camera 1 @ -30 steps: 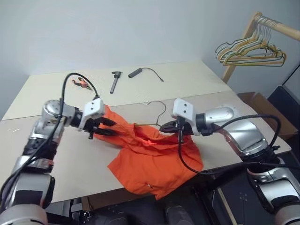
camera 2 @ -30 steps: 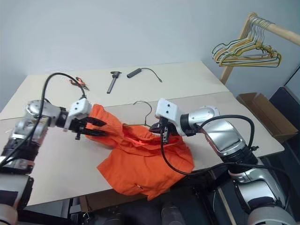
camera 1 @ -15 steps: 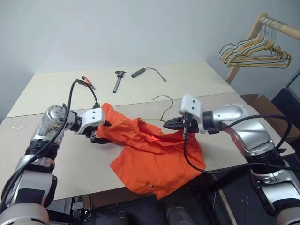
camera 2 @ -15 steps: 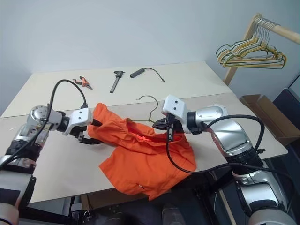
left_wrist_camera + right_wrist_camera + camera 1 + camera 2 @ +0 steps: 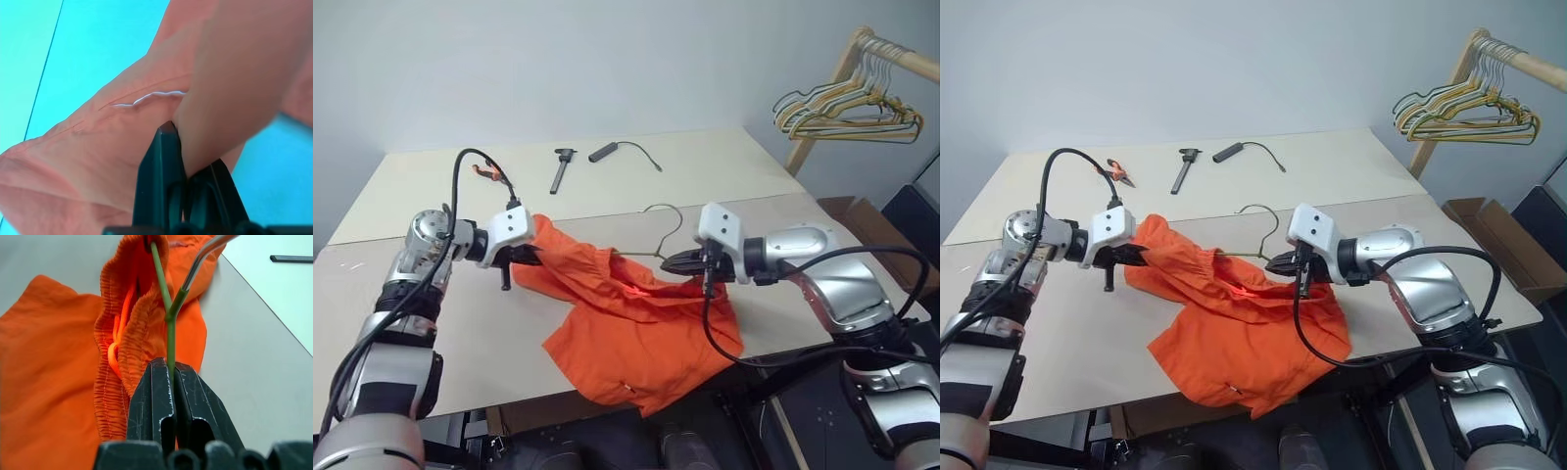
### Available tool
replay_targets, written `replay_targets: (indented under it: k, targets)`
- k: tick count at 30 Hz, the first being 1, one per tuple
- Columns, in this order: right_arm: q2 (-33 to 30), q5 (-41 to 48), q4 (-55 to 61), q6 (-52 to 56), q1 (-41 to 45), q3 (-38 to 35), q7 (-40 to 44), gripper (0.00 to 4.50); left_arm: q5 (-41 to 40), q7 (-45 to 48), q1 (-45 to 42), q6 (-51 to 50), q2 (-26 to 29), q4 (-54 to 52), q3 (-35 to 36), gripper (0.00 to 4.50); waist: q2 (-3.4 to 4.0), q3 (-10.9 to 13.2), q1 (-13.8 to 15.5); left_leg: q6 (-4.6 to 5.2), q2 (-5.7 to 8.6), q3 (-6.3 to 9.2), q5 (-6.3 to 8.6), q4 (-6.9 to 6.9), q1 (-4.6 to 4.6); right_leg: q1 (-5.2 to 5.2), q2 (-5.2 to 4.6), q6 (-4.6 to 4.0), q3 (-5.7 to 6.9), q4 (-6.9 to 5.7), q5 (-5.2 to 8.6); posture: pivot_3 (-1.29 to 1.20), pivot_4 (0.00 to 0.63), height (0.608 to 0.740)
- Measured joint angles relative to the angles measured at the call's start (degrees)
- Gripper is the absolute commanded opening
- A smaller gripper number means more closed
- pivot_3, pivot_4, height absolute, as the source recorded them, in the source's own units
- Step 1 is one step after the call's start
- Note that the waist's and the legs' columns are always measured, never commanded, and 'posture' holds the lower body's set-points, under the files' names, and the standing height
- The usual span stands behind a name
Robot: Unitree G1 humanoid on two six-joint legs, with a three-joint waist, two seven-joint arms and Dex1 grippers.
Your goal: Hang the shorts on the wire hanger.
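Note:
The bright orange shorts point(image 5: 641, 323) lie crumpled on the table point(image 5: 450, 343), one leg hanging over the front edge. My left gripper point(image 5: 529, 258) is shut on the shorts' left edge; the left wrist view has its black fingers point(image 5: 159, 166) pinching a fold of orange fabric point(image 5: 146, 73). My right gripper point(image 5: 670, 262) is shut on the wire hanger point(image 5: 664, 210), just below its hook. In the right wrist view the hanger's wire point(image 5: 169, 333) runs from the fingers into the gathered waistband point(image 5: 129, 342); the hanger's hook is outside the shorts.
A wooden rack at the right holds a bunch of hangers point(image 5: 847, 106). At the table's far side lie a black cable with a cylindrical end point(image 5: 605, 151), a black tool point(image 5: 558, 168) and orange-handled pliers point(image 5: 489, 170). A cardboard box point(image 5: 1489, 230) stands right of the table.
My left gripper, open beside the shorts before, has shut on their left edge. The right gripper, still holding the hanger, has shifted a little to the right. The camera has shifted too.

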State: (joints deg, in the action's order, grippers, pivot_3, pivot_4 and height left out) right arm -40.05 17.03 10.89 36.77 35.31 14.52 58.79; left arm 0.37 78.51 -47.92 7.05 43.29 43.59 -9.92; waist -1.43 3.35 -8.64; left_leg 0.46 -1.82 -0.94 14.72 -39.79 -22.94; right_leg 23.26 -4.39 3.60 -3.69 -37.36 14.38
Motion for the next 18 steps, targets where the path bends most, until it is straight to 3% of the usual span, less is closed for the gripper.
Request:
replay_targets:
  k: [8,14,18]
  targets:
    - [-0.7,-3.5,-0.1,-2.9,-2.8,0.0,-2.8,0.0,-0.7,-1.3,-2.9,-2.7,1.3,1.2,2.3,0.01,0.0,0.0,0.2,0.0,-0.01,-0.09,0.0,0.0,0.01,-0.01,0.0,0.0,0.0,0.03,0.0,-0.1,0.013,0.74]
    - [3.7,-4.9,-0.9,-5.1,-4.2,-1.5,-8.2,0.0,-2.3,-0.2,-0.4,-4.7,2.1,-1.6,3.3,0.01,-0.01,0.0,0.1,0.0,-0.01,-0.08,0.0,0.01,0.01,-0.01,0.0,0.0,-0.01,0.0,0.0,-0.09,0.001,0.74]
    - [1.4,-7.6,-1.4,-9.7,-6.3,-1.0,-7.4,0.0,-2.7,-0.3,1.0,-5.6,2.2,-2.7,3.5,0.01,-0.02,0.0,0.7,0.0,0.0,-0.08,0.0,0.0,-0.01,-0.01,-0.01,0.0,0.01,0.03,0.0,-0.09,0.0,0.74]
